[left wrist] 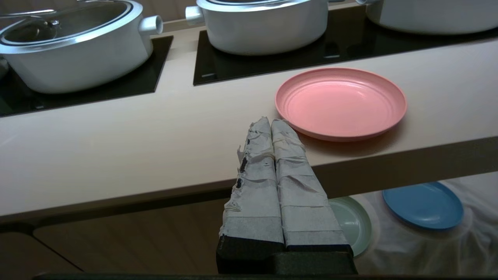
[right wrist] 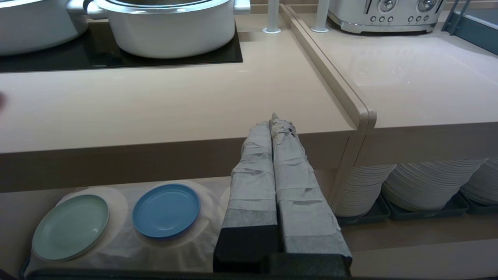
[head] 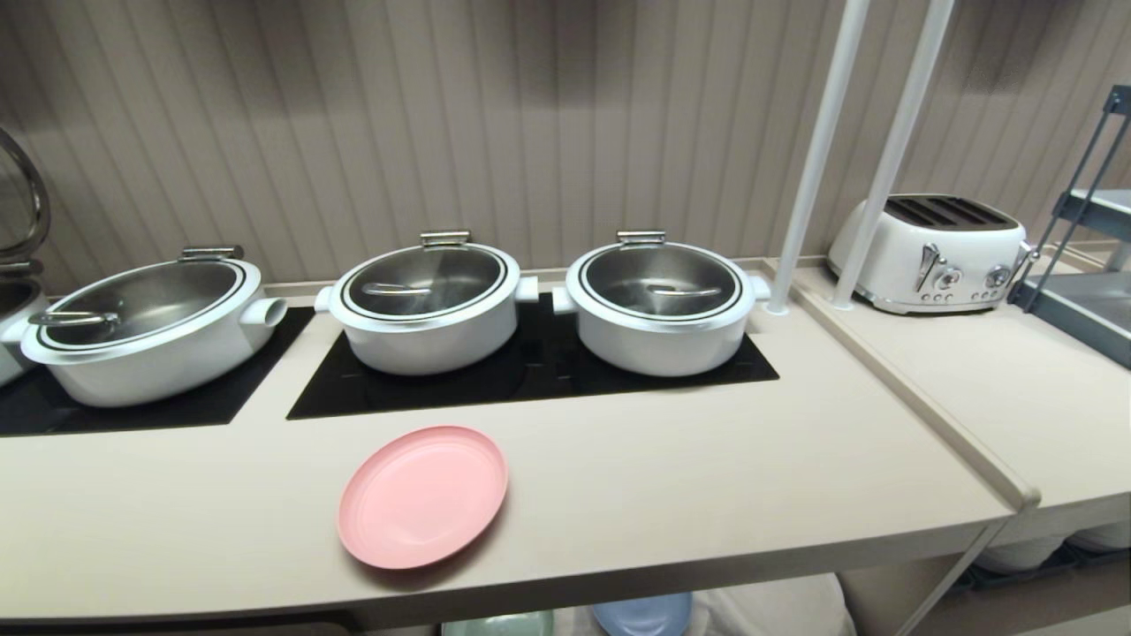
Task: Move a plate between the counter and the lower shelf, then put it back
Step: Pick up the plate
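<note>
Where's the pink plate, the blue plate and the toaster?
pink plate (head: 422, 495): head view, middle of its flat inside.
blue plate (right wrist: 166, 210): right wrist view, its centre.
toaster (head: 932, 252): head view, its white front side.

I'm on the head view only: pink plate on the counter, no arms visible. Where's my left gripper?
Observer: The left gripper is shut, held in front of the counter edge, just left of the pink plate.
Operator: And the right one?
Observer: The right gripper is shut too, in front of the counter's right end.
Operator: What's on the lower shelf?
Observer: A mint-green plate and a blue plate lie side by side on the white cloth.
</note>
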Robot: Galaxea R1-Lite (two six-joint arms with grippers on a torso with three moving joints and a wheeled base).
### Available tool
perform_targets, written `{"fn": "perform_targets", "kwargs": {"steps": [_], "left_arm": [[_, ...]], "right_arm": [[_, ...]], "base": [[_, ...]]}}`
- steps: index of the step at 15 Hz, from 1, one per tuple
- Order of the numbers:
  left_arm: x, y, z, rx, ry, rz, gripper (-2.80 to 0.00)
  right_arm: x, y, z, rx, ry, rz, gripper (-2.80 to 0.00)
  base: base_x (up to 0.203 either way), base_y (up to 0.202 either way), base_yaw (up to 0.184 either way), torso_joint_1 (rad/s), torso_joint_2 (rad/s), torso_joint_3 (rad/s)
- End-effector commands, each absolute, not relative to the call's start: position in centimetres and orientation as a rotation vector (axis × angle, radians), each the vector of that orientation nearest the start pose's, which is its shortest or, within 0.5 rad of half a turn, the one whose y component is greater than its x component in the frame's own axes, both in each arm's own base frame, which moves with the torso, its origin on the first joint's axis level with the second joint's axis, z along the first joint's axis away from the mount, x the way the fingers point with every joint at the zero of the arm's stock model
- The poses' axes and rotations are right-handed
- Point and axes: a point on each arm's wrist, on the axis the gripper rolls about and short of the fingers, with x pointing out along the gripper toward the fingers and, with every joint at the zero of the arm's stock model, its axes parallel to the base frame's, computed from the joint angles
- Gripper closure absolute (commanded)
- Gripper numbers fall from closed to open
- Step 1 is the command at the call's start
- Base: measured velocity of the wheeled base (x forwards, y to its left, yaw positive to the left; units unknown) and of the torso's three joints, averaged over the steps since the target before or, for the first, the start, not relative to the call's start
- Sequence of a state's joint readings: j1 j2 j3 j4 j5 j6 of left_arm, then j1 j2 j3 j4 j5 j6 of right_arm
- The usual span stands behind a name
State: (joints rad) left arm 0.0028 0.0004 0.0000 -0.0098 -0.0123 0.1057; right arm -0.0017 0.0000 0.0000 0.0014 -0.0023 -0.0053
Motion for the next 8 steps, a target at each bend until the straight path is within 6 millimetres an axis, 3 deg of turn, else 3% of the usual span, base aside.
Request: {"fn": "perform_targets", "kwargs": {"steps": [1,8], "left_arm": [[-2.4,0.0,8.3,0.103,-0.055,-0.01,0.0],[-3.2,-0.2,11.0,0.117,-0.152,-0.082,0.0]], "right_arm": [[-2.3,0.0,7.5,-0.006,0.002,-0.005,0.0],[-2.3,0.0,7.5,-0.006,0.002,-0.003,0.0]], "base": [[0.0,0.0,0.0,0.0,0.0,0.0],[0.0,0.0,0.0,0.0,0.0,0.0]]}}
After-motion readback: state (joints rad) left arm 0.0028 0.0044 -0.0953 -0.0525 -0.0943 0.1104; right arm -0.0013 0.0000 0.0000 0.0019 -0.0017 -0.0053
